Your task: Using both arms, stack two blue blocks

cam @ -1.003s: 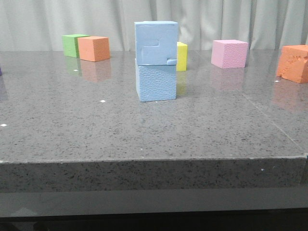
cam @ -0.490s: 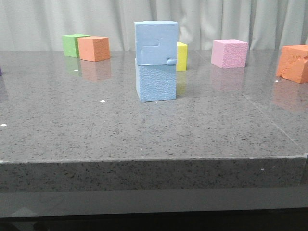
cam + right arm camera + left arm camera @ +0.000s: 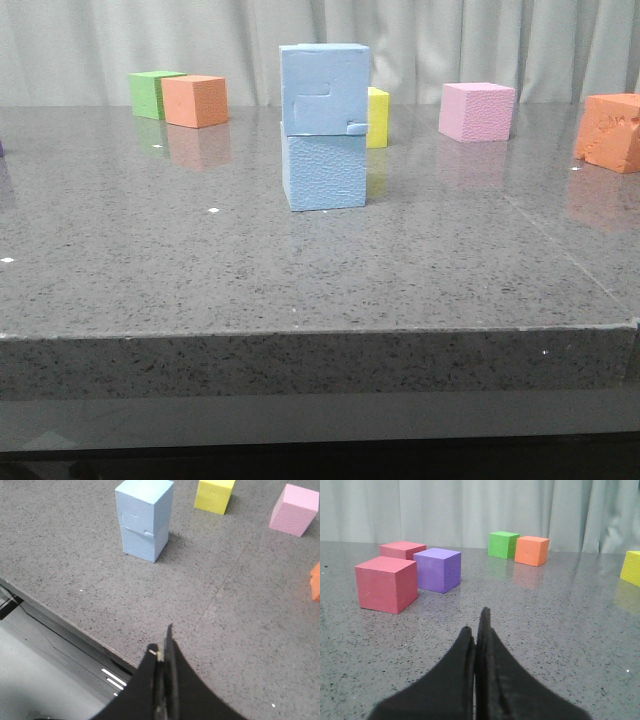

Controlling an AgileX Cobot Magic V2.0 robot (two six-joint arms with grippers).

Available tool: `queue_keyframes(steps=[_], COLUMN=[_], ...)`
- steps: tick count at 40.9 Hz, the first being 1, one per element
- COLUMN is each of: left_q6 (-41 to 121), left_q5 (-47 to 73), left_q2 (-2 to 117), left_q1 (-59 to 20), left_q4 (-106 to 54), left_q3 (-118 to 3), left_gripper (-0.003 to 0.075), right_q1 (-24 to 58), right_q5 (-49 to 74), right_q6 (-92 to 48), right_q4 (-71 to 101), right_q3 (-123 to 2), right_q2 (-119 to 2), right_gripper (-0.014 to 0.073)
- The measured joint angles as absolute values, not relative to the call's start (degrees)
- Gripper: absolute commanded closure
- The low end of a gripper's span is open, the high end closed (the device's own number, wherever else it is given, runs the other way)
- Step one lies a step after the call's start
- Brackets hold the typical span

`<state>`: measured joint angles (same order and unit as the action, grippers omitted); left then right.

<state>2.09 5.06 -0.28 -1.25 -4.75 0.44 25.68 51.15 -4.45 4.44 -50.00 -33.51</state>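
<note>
Two light-blue blocks stand stacked mid-table. The upper blue block (image 3: pixel 324 88) (image 3: pixel 144 506), marked with a stepped groove, rests squarely on the lower blue block (image 3: pixel 325 170) (image 3: pixel 144 544). Neither arm appears in the front view. My left gripper (image 3: pixel 476 625) is shut with nothing in it, low over bare table far from the stack. In the right wrist view my right gripper (image 3: pixel 162 642) is shut and empty, hovering above the table's front edge (image 3: pixel 70 620), well short of the stack.
Behind the stack sits a yellow cube (image 3: pixel 377 116) (image 3: pixel 215 494), with a pink cube (image 3: pixel 477 111) (image 3: pixel 294 509) to its right and an orange cube (image 3: pixel 608 132) at far right. Green (image 3: pixel 153 93) and orange (image 3: pixel 195 100) cubes sit back left. Red (image 3: pixel 385 583), purple (image 3: pixel 437 569) and dark-pink (image 3: pixel 402 550) cubes lie before the left gripper.
</note>
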Motion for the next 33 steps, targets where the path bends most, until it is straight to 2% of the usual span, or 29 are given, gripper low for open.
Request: queue_keyframes(steps=[8, 16, 24, 33], left_q6=[2.1, 2.1, 2.1, 2.1], left_q5=[5.1, 5.1, 5.1, 5.2], left_q2=[-0.3, -0.3, -0.3, -0.3], left_q1=[-1.2, -1.2, -1.2, -1.2], left_q4=[-4.8, -4.8, -4.8, -4.9], left_q3=[0.4, 0.4, 0.4, 0.4], left_gripper=[0.0741, 0.0741, 0.0741, 0.0741], right_q1=[14.7, 7.2, 3.0, 1.4], right_q5=[46.2, 31.9, 17.6, 5.9], right_q6=[-4.4, -4.4, -4.4, -4.4], right_q4=[4.4, 4.4, 4.4, 4.6], right_q3=[-40.4, -25.2, -10.2, 1.0], right_q2=[-25.3, -12.7, -1.8, 0.5], right_gripper=[0.0662, 0.0662, 0.0662, 0.0662])
